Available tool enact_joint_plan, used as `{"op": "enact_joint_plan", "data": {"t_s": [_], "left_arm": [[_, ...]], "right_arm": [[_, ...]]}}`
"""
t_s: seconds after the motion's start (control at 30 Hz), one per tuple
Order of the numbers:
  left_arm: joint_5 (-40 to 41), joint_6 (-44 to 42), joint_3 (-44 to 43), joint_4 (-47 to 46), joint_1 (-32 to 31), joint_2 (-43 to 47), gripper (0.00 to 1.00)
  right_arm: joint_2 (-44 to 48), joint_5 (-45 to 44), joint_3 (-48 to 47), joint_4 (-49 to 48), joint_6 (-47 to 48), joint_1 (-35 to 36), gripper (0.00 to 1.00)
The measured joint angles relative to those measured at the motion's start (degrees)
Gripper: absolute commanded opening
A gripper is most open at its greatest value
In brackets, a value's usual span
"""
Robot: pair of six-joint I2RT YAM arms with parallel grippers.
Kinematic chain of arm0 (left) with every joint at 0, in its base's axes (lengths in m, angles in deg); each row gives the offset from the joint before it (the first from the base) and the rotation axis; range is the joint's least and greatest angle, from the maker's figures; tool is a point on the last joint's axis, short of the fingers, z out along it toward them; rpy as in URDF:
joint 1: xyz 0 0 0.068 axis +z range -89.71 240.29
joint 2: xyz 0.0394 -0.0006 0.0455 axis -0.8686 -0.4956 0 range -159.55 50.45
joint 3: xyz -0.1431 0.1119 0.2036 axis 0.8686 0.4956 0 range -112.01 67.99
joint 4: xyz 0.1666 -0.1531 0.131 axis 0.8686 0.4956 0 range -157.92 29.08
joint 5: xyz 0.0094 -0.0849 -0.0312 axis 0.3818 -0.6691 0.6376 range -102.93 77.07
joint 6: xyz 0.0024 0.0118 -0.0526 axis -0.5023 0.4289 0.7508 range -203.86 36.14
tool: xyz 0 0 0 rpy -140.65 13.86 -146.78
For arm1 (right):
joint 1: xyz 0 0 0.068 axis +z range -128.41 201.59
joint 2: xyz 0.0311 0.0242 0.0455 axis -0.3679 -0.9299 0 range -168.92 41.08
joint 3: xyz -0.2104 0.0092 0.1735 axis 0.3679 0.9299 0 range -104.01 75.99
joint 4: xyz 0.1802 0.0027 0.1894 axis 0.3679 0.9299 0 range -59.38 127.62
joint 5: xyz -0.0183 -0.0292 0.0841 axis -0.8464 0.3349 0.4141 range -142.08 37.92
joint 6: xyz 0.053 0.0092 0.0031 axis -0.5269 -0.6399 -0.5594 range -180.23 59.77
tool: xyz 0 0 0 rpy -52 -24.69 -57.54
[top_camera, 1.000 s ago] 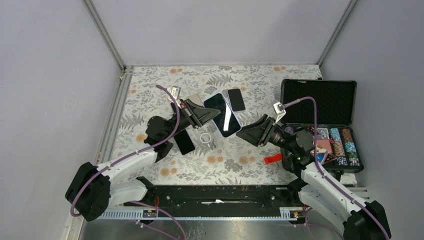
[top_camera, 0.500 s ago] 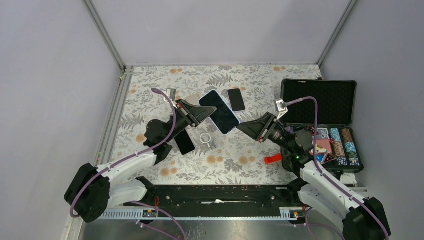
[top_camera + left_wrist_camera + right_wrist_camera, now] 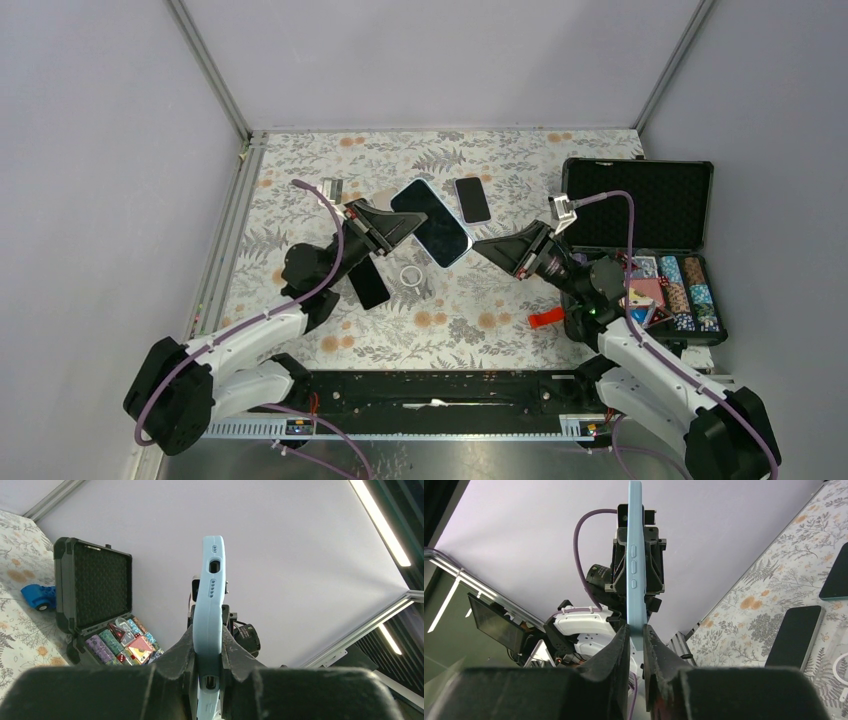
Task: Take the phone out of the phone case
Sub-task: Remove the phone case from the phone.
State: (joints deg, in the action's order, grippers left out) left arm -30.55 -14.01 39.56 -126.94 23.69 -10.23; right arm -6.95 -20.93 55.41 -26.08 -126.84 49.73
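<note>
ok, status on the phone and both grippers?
Left gripper shut on cased phone, held in the air. Right gripper pinching its other side. Not yet extracted. Nothing in the way.

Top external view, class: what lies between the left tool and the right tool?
The cased phone, gripped by the left tool at one end and the right tool at the other; the top view shows it.

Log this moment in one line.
left end effector: shut on light-blue-cased phone | right end effector: shut on it | phone: aloft, cased
</note>
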Motion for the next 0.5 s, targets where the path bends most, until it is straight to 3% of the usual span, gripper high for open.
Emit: {"op": "enact_joint_plan", "data": {"t_s": [0.1, 0.23, 0.3, 0.37, 0.5], "left_arm": [[0.0, -0.3, 0.0, -0.1, 0.2, 0.4, 0.00], [-0.3, -0.3, 0.0, -0.7, 0.2, 0.6, 0.00], [-0.7, -0.2, 0.0, -1.0, 0.2, 0.6, 0.00], [-1.2, -0.2, 0.0, -1.3, 0.2, 0.6, 0.00], [-1.9, -0.3, 0.0, -1.8, 0.2, 0.7, 0.00]], "right_arm": [[-0.8, 0.3, -0.2, -1.2, -0.9, 0.0, 0.13], [-1.7, 0.9, -0.2, -3.3, -2.2, 0.0, 0.29], [-1.8, 1.4, -0.3, -3.8, -2.7, 0.0, 0.31], [-2.0, 1.4, -0.8, -3.8, -2.9, 0.0, 0.30], [-2.8, 1.6, -2.2, -3.8, -3.0, 0.0, 0.15]]}}
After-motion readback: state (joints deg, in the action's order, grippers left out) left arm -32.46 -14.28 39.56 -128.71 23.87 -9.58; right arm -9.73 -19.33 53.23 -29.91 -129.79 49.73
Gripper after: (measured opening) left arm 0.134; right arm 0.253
